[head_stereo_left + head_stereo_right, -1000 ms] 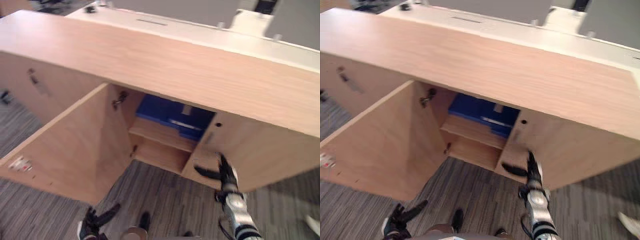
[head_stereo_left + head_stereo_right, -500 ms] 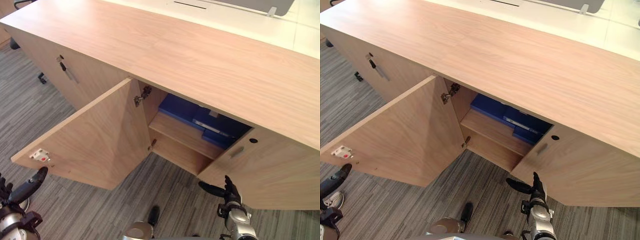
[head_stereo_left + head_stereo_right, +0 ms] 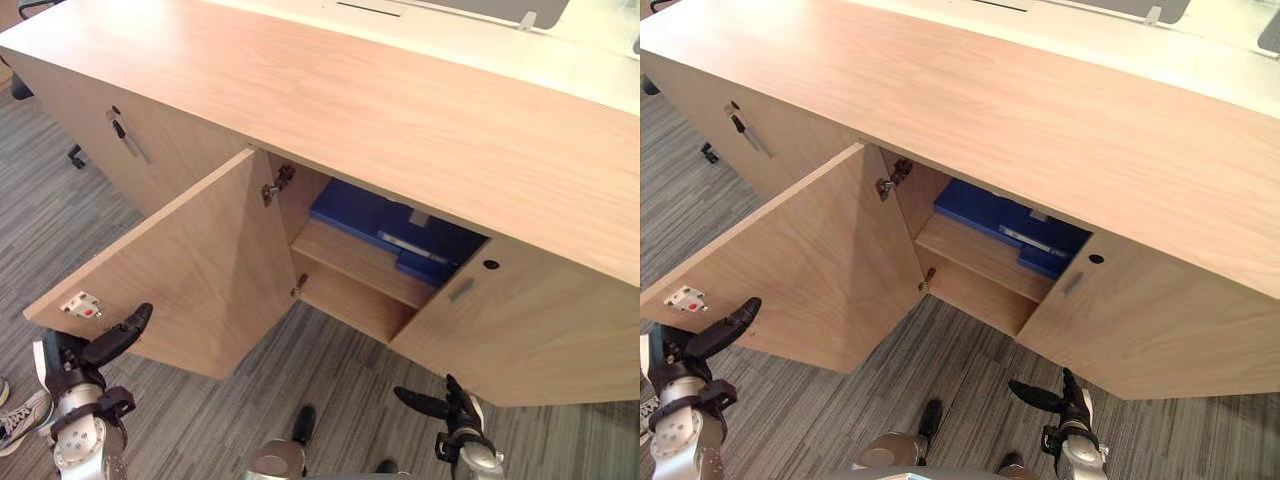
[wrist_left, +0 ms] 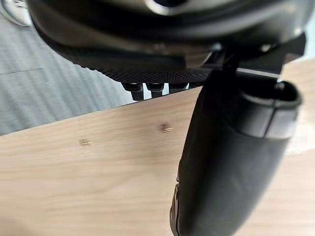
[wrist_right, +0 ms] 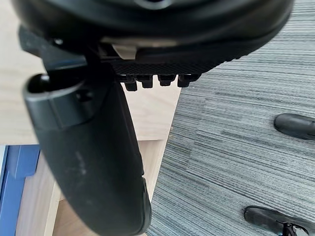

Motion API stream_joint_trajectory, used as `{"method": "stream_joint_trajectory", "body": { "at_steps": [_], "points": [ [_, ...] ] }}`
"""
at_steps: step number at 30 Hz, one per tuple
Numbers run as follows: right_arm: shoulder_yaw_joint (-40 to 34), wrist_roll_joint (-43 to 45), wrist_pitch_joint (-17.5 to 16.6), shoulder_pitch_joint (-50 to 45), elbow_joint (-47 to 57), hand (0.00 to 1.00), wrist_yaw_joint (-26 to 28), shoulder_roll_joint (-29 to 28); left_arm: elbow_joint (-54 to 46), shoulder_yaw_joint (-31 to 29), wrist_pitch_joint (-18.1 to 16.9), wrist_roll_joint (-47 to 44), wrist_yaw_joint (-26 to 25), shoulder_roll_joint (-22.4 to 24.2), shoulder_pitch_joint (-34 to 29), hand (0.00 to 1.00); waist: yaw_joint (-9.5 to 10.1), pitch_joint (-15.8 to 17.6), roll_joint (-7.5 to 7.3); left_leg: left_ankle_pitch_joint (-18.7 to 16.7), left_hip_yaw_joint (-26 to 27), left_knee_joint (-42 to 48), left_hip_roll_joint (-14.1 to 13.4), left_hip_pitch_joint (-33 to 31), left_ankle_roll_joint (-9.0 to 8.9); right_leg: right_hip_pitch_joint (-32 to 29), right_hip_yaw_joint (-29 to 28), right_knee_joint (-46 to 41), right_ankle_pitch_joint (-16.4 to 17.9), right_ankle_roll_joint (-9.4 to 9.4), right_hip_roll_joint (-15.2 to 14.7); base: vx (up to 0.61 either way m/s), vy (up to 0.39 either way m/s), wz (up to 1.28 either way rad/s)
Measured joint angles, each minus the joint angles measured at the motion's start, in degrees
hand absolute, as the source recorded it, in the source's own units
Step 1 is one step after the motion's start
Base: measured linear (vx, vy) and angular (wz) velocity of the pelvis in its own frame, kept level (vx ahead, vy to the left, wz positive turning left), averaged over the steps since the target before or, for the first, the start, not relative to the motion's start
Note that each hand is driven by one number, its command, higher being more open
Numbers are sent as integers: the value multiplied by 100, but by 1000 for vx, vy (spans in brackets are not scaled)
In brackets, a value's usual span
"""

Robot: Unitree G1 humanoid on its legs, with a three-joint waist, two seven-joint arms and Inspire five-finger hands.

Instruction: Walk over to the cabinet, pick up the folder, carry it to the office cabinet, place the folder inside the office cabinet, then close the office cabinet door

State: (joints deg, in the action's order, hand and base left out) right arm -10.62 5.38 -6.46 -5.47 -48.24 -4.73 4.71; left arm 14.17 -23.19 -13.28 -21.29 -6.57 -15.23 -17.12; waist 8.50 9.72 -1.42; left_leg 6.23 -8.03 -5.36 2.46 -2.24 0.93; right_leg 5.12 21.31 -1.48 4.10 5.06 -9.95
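The blue folder (image 3: 385, 225) lies flat on the upper shelf inside the light-wood office cabinet (image 3: 330, 90). The cabinet's left door (image 3: 190, 270) stands swung wide open. My left hand (image 3: 75, 360) is raised by that door's outer top corner, fingers relaxed and thumb stretched toward the panel, holding nothing. In the left wrist view the door panel (image 4: 98, 172) is close behind the thumb (image 4: 231, 162). My right hand (image 3: 450, 405) is open and empty above the carpet, below the closed right door (image 3: 520, 320). A strip of the blue folder (image 5: 15, 182) shows past the right thumb.
Grey striped carpet (image 3: 330, 380) lies before the cabinet. A closed door with a metal handle (image 3: 128, 140) is further left. The right door has a slot handle (image 3: 462, 290). A white desk (image 3: 480, 30) stands behind. A person's shoe (image 3: 20, 420) is at the lower left.
The camera has shifted slightly. My left hand has risen and moved right, closer to the open door's outer top corner. My right hand sits a little lower in view, still open.
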Motion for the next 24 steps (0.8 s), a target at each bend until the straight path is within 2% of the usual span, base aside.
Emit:
{"method": "stream_joint_trajectory", "body": {
  "at_steps": [8,11,14,16,19,22,24],
  "points": [
    [125,-5,-1,-3,-100,100,28,-124,-26,1015,62,146,48,554,-770,100,-7,-4,-13,-10,202,-2,-32,26,-59,-95,-220,-16,-31,43,1,-57,10,-12],
    [145,-6,-1,-16,-104,100,57,-200,22,1469,163,499,60,700,-1053,100,-18,-4,-14,-12,401,-1,-65,-3,-61,-240,-433,-36,-40,41,6,-56,27,-28],
    [159,-7,-2,12,-103,100,57,-289,160,2093,184,788,69,776,-1174,100,-60,-5,-13,-15,767,2,-144,-90,-67,-547,-898,-115,-37,71,76,-60,19,-48],
    [244,-11,-5,59,-73,100,58,-328,236,2538,288,1013,99,735,-1181,100,-206,-5,-13,-16,1014,9,-188,-140,-68,-756,-1235,-172,-55,72,131,-65,12,-70],
    [442,-48,-11,74,-24,100,33,-364,381,3344,425,1448,168,753,-894,100,-502,-7,-15,-39,1500,29,-262,-201,-69,-1080,-1782,-180,-117,31,228,-46,26,-83],
    [671,-62,-9,64,-14,100,6,-366,477,3804,543,1820,174,679,2,100,-780,-15,-26,-104,2011,31,-344,-207,-81,-1344,-2215,-162,-250,-138,310,-33,22,-94],
    [726,-93,-8,48,32,100,-4,-361,472,3900,541,2033,172,671,622,100,-926,-34,-47,-150,2300,32,-355,-202,-83,-1464,-2400,-123,-449,-171,313,-3,16,-87]
  ]
}}
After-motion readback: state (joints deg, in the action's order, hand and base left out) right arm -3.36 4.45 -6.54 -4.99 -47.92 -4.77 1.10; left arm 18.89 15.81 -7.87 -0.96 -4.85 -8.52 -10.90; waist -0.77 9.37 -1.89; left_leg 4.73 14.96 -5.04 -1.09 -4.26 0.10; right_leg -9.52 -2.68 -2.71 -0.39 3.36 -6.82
